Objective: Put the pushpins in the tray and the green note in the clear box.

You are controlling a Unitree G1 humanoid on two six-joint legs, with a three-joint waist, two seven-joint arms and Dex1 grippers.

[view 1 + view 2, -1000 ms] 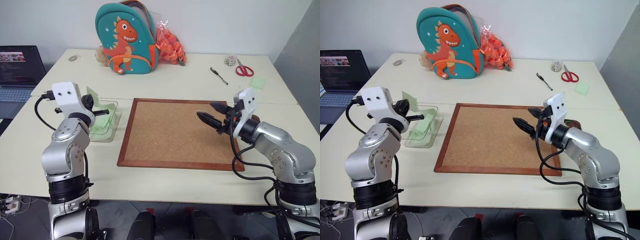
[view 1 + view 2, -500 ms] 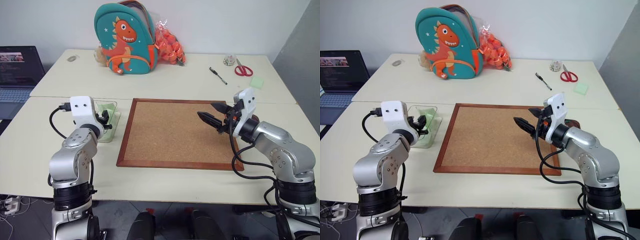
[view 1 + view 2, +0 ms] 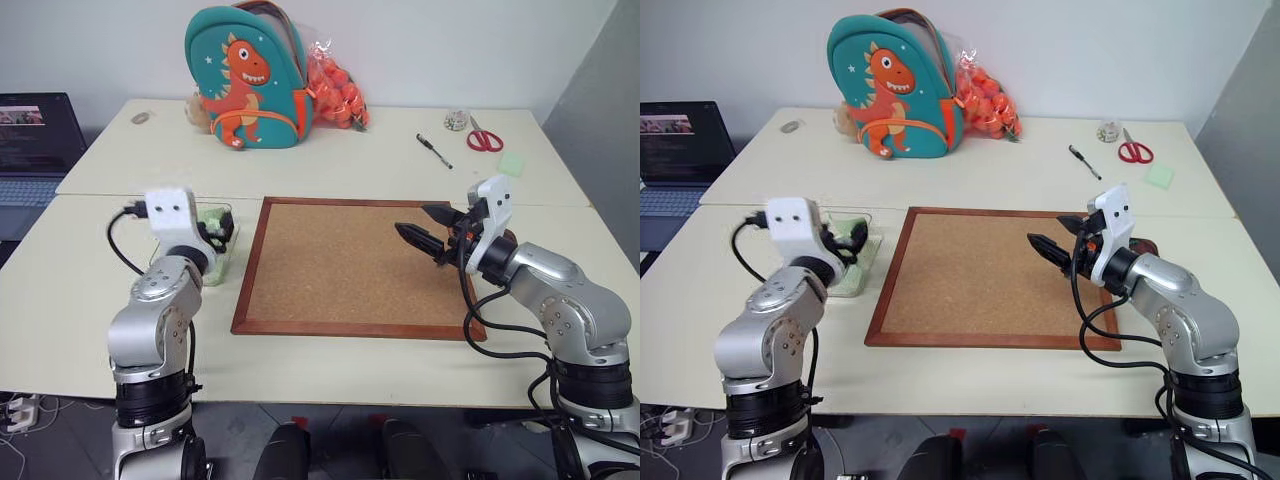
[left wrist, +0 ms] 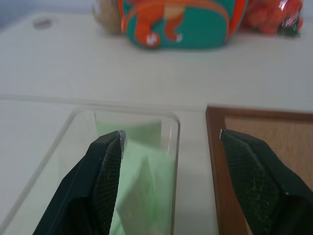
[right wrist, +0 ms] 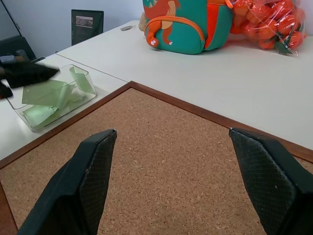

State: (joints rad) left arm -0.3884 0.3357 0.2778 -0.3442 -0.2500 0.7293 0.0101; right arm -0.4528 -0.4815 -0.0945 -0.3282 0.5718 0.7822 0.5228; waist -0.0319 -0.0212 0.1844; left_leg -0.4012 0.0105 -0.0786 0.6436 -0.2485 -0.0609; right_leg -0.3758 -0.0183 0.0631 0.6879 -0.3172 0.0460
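Where fingers (image 4: 105, 161) gape: green note (image 4: 146, 183), boxed.

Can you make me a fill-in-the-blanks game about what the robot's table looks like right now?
1. The green note lies inside the clear ____.
2. The left gripper has its fingers ____, with nothing between them.
3. The right gripper hangs over the ____ board.
4. The backpack has an orange ____ on it.

Missing words: box, open, cork, dinosaur

Both arms fwd, L tool (image 4: 168, 166) & R tool (image 5: 181, 171) spread wide.
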